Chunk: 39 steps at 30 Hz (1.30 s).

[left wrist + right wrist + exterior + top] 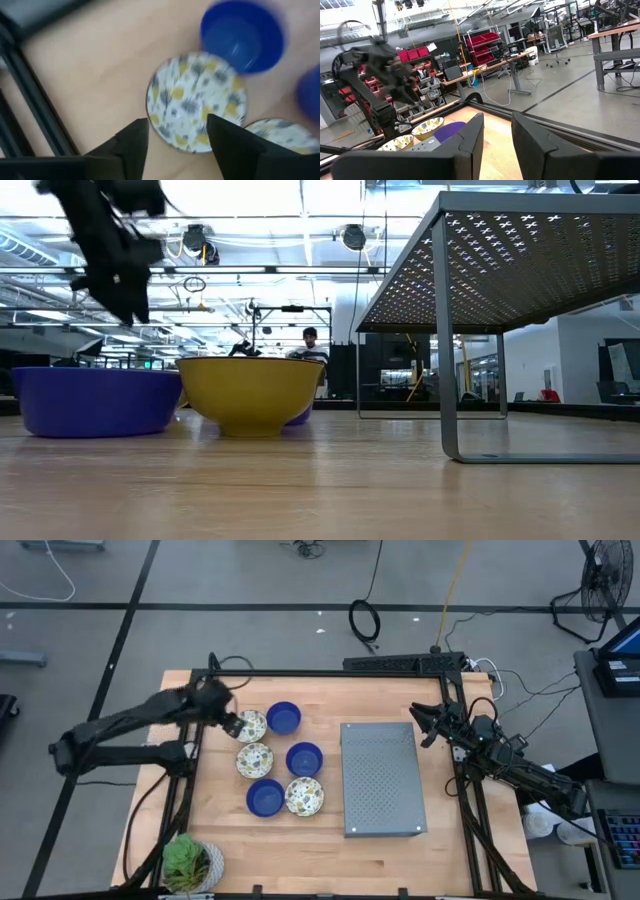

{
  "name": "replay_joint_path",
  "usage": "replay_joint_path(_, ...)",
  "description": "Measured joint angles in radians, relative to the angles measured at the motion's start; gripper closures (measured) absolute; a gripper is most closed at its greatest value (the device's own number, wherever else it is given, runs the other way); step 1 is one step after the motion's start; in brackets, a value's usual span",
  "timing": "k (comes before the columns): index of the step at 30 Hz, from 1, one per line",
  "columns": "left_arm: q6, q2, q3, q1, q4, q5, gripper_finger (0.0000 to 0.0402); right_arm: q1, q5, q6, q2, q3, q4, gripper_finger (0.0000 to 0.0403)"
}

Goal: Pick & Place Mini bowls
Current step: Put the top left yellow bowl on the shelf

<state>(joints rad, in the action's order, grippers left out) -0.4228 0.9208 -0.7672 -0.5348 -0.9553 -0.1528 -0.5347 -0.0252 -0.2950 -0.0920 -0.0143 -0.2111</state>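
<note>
The left gripper (232, 723) hangs with its jaws apart and empty, directly over the near rim of a floral mini bowl (196, 101), which lies just ahead of and below its fingertips. That bowl is cream-white, speckled yellow and grey, round with no long axis. A blue mini bowl (242, 34) sits just beyond it. The right gripper (428, 725), slightly open and empty, waits well apart beside the grey perforated shelf (382, 778).

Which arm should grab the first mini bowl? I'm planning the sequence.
Left. The left gripper hovers open right beside a patterned bowl; the right gripper waits across the grey perforated stand.
</note>
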Motion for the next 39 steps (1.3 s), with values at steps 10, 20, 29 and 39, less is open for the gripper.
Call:
replay_joint_path(10,0.03,0.323,-0.003,-0.194,0.013,0.101,0.0193,0.0,0.0,0.0,0.0,0.0,0.0,0.0314)
replay_joint_path(20,0.019,0.382,-0.003,-0.218,0.006,0.149,0.0223,0.0,0.0,0.0,0.0,0.0,0.0,0.0314)
replay_joint_path(29,-0.043,0.382,-0.003,-0.218,0.006,0.2,0.0224,0.0,0.0,0.0,0.0,0.0,0.0,0.0314)
replay_joint_path(39,-0.08,0.382,0.017,-0.216,0.009,0.197,0.0225,0.0,0.0,0.0,0.0,0.0,0.0,0.0314)
